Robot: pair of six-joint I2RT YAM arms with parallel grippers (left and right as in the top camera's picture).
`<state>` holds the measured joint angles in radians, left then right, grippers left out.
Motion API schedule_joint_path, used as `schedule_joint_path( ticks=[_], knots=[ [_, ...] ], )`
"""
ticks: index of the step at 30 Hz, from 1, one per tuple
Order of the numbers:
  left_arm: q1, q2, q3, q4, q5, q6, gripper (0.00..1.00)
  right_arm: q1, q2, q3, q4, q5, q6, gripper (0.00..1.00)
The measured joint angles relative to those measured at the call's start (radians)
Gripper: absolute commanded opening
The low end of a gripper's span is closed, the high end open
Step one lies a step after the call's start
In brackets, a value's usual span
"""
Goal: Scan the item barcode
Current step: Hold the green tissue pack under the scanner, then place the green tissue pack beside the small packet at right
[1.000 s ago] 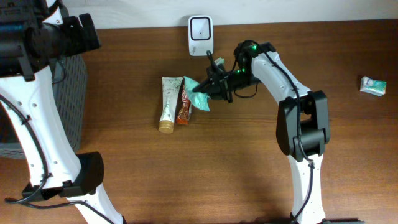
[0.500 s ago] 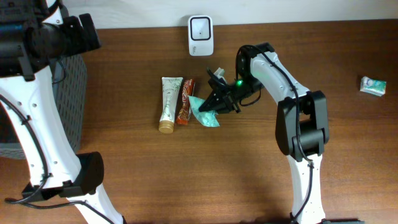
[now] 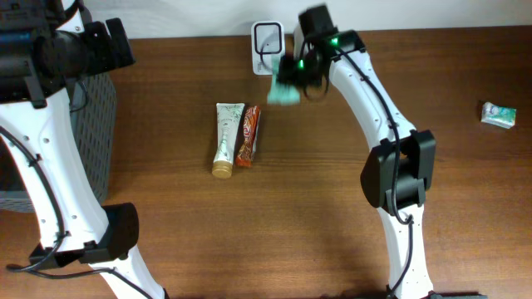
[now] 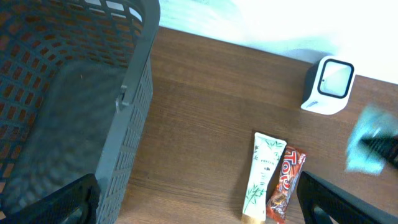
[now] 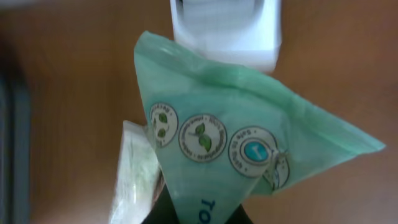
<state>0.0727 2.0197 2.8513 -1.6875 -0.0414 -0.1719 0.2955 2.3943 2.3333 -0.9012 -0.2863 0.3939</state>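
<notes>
Within 1 second the right gripper (image 3: 293, 73) has carried the crumpled pale-green plastic packet (image 3: 284, 90) off the table. It has moved away from its spot beside the 2 items lying there and up to the small white box-shaped scanner (image 3: 268, 37). The fingers are clamped on the packet's lower end. In the wrist view the packet fans out ahead of them, with the scanner window just beyond its top edge, near but seemingly not touching.

That puts the task at the presenting step. Whether a barcode faces the window I cannot tell; only round printed logos show.

The cream squeeze tube (image 3: 226, 139) and red-brown snack bar (image 3: 248, 135) lie on the table well clear of the hand, so it has free room all round. The left gripper (image 4: 200, 200) stands wide open and empty above the grey mesh basket (image 4: 62, 93), far from the action.
</notes>
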Motion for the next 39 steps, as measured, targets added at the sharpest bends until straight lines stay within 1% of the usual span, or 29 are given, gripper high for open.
schedule_joint_path(
  ticks=[1,4,5,7,9,10,12,14,16,18,21,22,25,28,30,32,34,36,37,39],
  knots=[
    [0.000,0.000,0.000,0.000,0.000,0.000,0.99,0.000,-0.001,0.010,0.099,0.057,0.008,0.04],
    [0.000,0.000,0.000,0.000,0.000,0.000,0.99,0.005,0.010,0.008,0.294,0.123,0.016,0.04],
    [0.000,0.000,0.000,0.000,0.000,0.000,0.99,0.016,0.027,0.009,0.373,0.139,-0.002,0.07],
    [0.000,0.000,0.000,0.000,0.000,0.000,0.99,0.053,0.072,0.010,0.455,0.167,-0.039,0.06],
    [0.000,0.000,0.000,0.000,0.000,0.000,0.99,0.076,0.099,0.010,0.459,0.206,-0.053,0.05],
    [0.000,0.000,0.000,0.000,0.000,0.000,0.99,0.095,0.121,0.008,0.447,0.257,-0.058,0.04],
    [0.000,0.000,0.000,0.000,0.000,0.000,0.99,0.102,0.129,0.008,0.437,0.294,-0.062,0.04],
    [0.000,0.000,0.000,0.000,0.000,0.000,0.99,0.087,0.129,0.008,0.419,0.316,-0.057,0.04],
    [0.000,0.000,0.000,0.000,0.000,0.000,0.99,0.047,0.126,0.008,0.374,0.325,-0.014,0.04],
    [0.000,0.000,0.000,0.000,0.000,0.000,0.99,-0.065,0.087,0.008,0.265,0.333,0.071,0.04],
    [0.000,0.000,0.000,0.000,0.000,0.000,0.99,-0.279,0.011,0.014,0.012,0.351,0.132,0.04],
    [0.000,0.000,0.000,-0.001,0.000,0.000,0.99,-0.354,-0.002,0.019,-0.086,0.360,0.159,0.04],
    [0.000,0.000,0.000,0.000,0.000,0.000,0.99,-0.589,-0.004,0.018,-0.304,0.425,0.262,0.04],
    [0.000,0.000,0.000,0.000,0.000,0.000,0.99,-0.756,-0.003,-0.003,-0.381,0.444,0.339,0.04],
    [0.000,0.000,0.000,0.000,0.000,0.000,0.99,-0.814,-0.003,-0.050,-0.396,0.443,0.360,0.04],
    [0.000,0.000,0.000,0.000,0.000,0.000,0.99,-0.864,-0.003,-0.118,-0.393,0.444,0.423,0.04],
    [0.000,0.000,0.000,0.001,0.000,0.000,0.99,-0.886,-0.003,-0.201,-0.302,0.443,0.479,0.04],
    [0.000,0.000,0.000,0.000,0.000,0.000,0.99,-0.897,-0.001,-0.309,-0.130,0.444,0.487,0.11],
    [0.000,0.000,0.000,0.000,0.000,0.000,0.99,-0.897,-0.005,-0.322,-0.084,0.446,0.471,0.28],
    [0.000,0.000,0.000,0.000,0.000,0.000,0.99,-0.897,-0.005,-0.337,0.038,0.446,0.412,0.32]
  ],
)
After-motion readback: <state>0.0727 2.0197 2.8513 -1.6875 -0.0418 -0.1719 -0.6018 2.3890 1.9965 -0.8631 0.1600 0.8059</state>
